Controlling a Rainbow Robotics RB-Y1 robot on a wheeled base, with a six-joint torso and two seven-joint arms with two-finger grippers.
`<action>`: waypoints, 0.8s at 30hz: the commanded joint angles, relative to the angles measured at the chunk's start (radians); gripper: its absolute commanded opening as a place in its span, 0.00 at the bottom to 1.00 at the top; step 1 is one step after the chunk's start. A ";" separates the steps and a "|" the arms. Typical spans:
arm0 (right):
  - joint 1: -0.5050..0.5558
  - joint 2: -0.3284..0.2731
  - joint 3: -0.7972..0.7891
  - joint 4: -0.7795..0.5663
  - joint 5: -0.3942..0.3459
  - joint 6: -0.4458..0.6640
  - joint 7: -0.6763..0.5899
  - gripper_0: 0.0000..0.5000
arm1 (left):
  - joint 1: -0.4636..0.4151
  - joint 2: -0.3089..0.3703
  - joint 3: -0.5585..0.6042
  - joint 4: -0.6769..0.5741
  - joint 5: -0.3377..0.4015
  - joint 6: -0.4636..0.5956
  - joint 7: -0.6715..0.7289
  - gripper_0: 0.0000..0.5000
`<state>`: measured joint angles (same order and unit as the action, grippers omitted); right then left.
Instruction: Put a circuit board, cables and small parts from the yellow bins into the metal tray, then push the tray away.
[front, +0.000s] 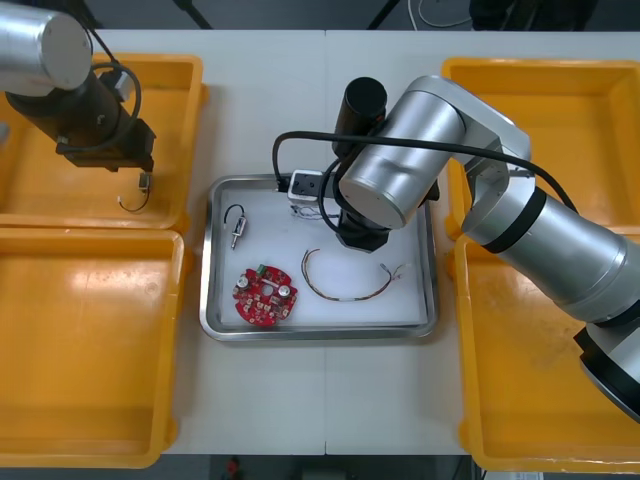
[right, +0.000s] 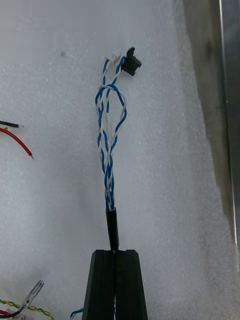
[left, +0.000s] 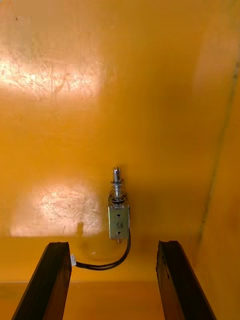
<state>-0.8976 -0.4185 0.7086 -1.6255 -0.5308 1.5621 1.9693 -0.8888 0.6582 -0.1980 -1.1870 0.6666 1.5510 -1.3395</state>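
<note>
- The far left yellow bin (front: 60, 200) holds one small metal part (front: 143, 183), lying by its near right corner.
- The metal tray (front: 206, 270) sits mid-table between the bins and is white inside.
- Your right gripper (right: 116, 252) is over the tray's far right part. It is closed tight, pinching the black sleeve of the twisted blue and white cable (right: 107, 150).
- Your left gripper (left: 112, 245) hangs over the far left bin, spread wide and holding nothing, with one finger on either side of the part.
- The red circuit board (front: 265, 296) lies in the tray's near left part, and a thin arced cable (front: 345, 290) lies to its right.
- The blue and white cable lies on the tray's lining near the far wall, with a small black connector (right: 132, 61) at its free end. Judge it light and limp. The sleeve is its stiffest hold, and the loop beyond it will flop and may snag.
- The small metal part has a boxy body with a pin at one end and a thin black lead (left: 102, 264) at the other. Expect it to be hard, smooth and dense for its size. Take it across the flat-sided body, never by the pin or the lead.
</note>
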 joint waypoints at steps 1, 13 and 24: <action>0.005 -0.013 0.011 0.003 -0.008 -0.023 0.040 0.00 | -0.047 0.017 -0.029 0.041 0.014 -0.040 -0.087 1.00; 0.025 -0.060 0.011 0.004 0.017 -0.085 0.094 0.00 | -0.013 0.009 -0.083 0.056 0.028 -0.147 -0.078 1.00; 0.039 -0.079 -0.003 0.003 0.005 -0.093 0.138 0.11 | 0.008 0.009 -0.132 0.061 0.031 -0.184 -0.072 1.00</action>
<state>-0.8684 -0.4777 0.7088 -1.6117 -0.5166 1.4803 2.1147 -0.8879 0.6577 -0.3210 -1.1218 0.6891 1.3789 -1.3395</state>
